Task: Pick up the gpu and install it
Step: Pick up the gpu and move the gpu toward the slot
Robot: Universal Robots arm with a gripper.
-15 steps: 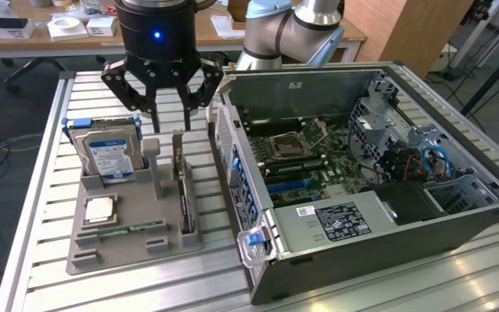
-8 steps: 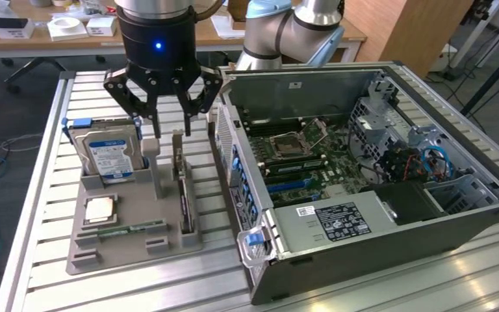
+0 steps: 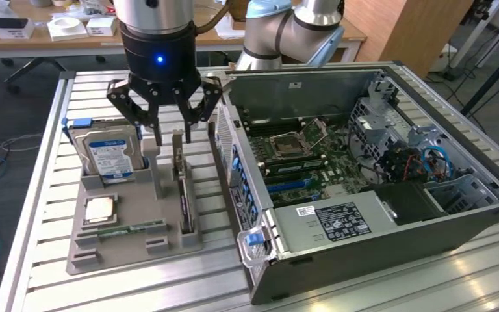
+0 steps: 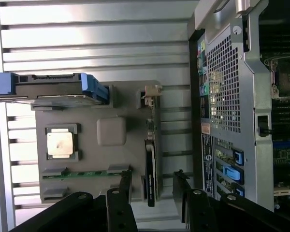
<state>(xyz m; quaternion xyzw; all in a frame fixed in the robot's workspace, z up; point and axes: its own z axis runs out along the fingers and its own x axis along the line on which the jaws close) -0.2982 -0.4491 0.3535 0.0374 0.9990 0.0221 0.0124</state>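
Observation:
The gpu [image 3: 184, 195] is a thin dark card standing on its edge in a slot of the grey holder tray [image 3: 167, 242], its metal bracket end toward the back. My gripper [image 3: 172, 138] hangs open just above that back end, a finger on each side, touching nothing. In the wrist view the gpu [image 4: 150, 159] runs between my two black fingertips [image 4: 126, 182], and the gripper [image 4: 153, 187] holds nothing. The open computer case [image 3: 457, 224] lies at the exterior view's right, its motherboard [image 3: 306, 162] exposed.
On the same tray stand a silver hard drive with a blue label [image 3: 109, 158], a square processor [image 3: 99, 208] and a green memory stick [image 3: 133, 229]. The case's rear wall [image 4: 227, 96] rises close beside the tray. Everything rests on a slatted metal table [image 3: 50, 195].

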